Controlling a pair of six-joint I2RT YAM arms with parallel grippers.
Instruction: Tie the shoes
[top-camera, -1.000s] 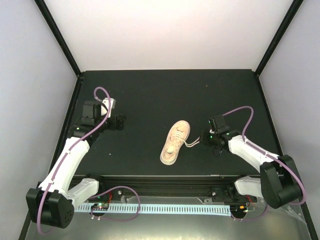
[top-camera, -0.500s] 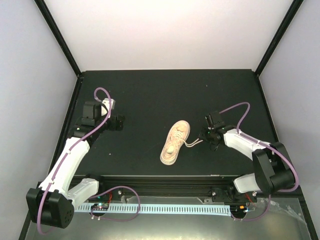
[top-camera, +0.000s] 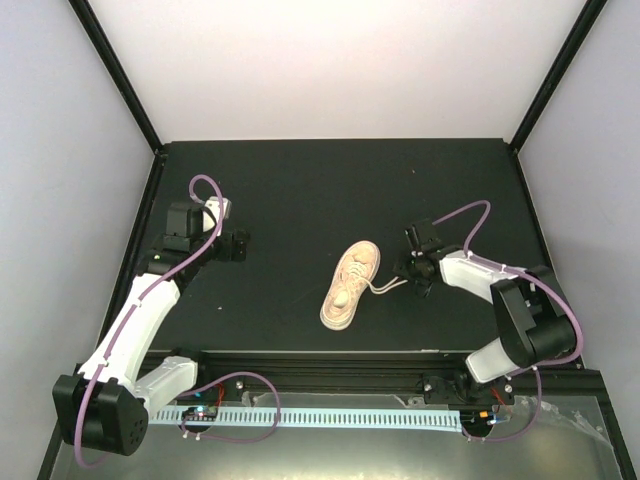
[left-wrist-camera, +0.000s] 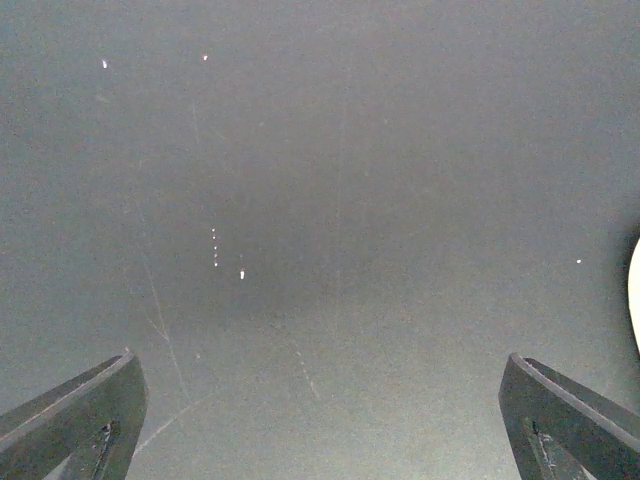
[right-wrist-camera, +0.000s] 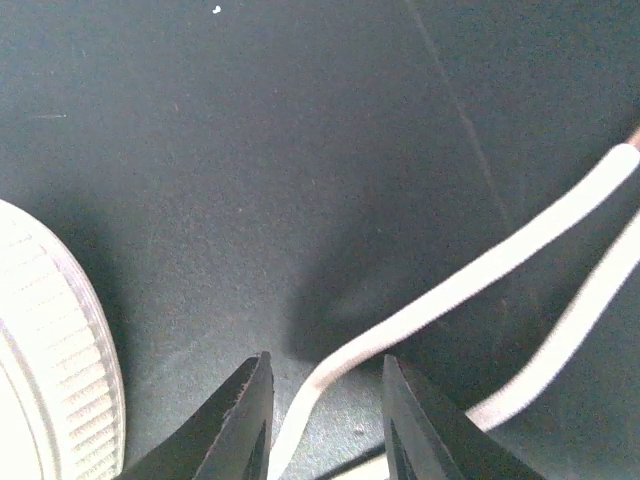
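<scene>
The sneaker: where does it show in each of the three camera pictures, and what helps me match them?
Top external: the sneaker lies near the middle of the table.
Left wrist: only a pale sliver at the right edge, probably the sneaker.
Right wrist: its ribbed sole fills the lower left corner.
Shared landmark: the black table, under it in all three.

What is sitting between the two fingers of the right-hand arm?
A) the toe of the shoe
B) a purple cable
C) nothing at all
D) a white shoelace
D: the right wrist view shows a white shoelace running down between the two dark fingers.
</scene>
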